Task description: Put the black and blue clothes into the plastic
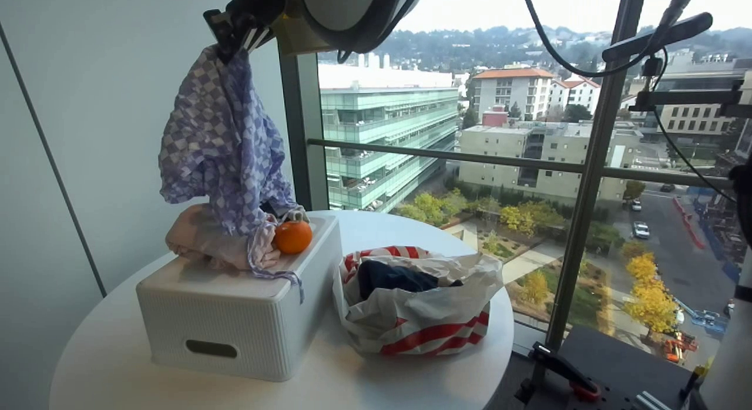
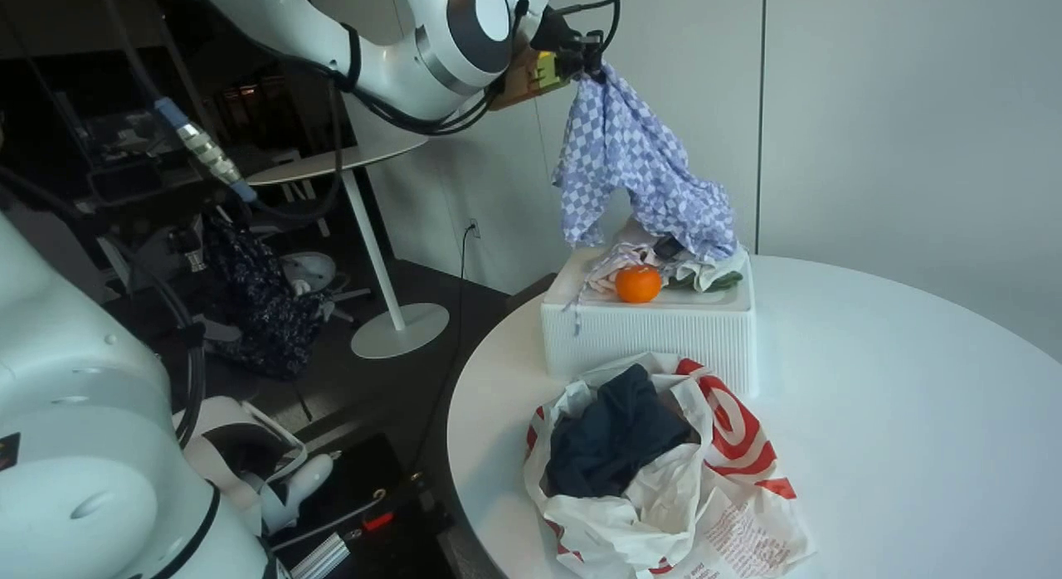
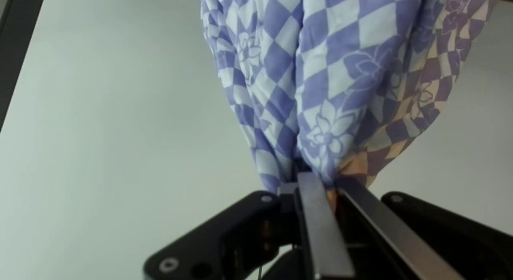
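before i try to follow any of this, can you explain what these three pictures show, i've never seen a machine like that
The white machine is a robot arm, ending in a black gripping tool. Two pictures come from cameras outside it; the close-up comes from a camera on its wrist. On the white table are a white box and, beside it, a red-and-white plastic bag with a dark blue cloth inside. On the box lie a pale pink cloth and an orange fruit, among other things. The tool is closed on a checkered cloth, which hangs down over the box.
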Robot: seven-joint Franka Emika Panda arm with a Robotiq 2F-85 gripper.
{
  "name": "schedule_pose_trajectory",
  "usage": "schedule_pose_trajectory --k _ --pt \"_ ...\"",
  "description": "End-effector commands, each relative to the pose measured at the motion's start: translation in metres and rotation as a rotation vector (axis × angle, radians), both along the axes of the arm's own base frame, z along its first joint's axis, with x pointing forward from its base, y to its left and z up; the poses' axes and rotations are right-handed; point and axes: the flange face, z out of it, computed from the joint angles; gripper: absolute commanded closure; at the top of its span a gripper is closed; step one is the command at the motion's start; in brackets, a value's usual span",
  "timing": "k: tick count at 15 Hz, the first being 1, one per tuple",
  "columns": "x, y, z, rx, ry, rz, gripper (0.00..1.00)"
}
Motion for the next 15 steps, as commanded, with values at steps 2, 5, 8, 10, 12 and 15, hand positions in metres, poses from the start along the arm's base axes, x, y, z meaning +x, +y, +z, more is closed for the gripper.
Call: schedule_pose_trajectory --k 2,5,8,10,12,15 --pt "-0.055 -0.018 0.08 0.016 -0.172 -0.06 0.99" --pt "-0.089 -0.032 0.1 -0.004 -0.205 -0.137 0.99" --pt "-0.118 -0.053 0.108 -0.022 -0.226 -0.234 0.99" --pt "-0.138 -0.071 0.109 -0.009 -0.243 -0.302 0.99" --pt "-0.153 -0.09 0.101 0.005 -0.236 -0.357 0.99" --pt "-0.171 -0.111 0.086 0.009 -0.218 -0.431 0.99"
